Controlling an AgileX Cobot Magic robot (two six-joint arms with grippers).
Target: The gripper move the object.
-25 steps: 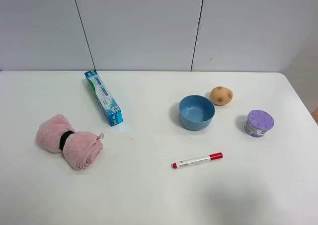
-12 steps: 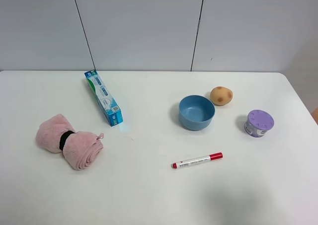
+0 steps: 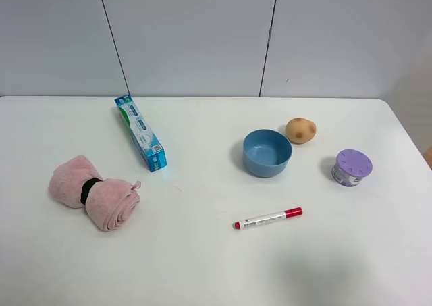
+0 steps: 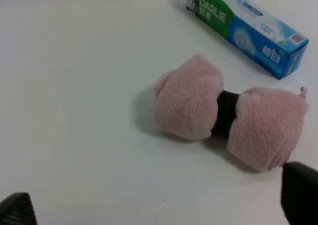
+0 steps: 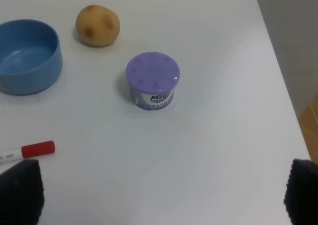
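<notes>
The object, a tan-yellow potato-like lump with reddish-brown blotches, lies on the white table just right of and behind the blue bowl. It also shows in the right wrist view. Neither arm shows in the exterior high view. My right gripper is open and empty, its black fingertips spread wide, well short of the object, with the purple-lidded tin between. My left gripper is open and empty, hovering near the pink rolled towel.
A blue toothpaste box lies at the back left. The pink towel lies at the left. A red-capped marker lies in front of the bowl. The purple-lidded tin stands near the table's right edge.
</notes>
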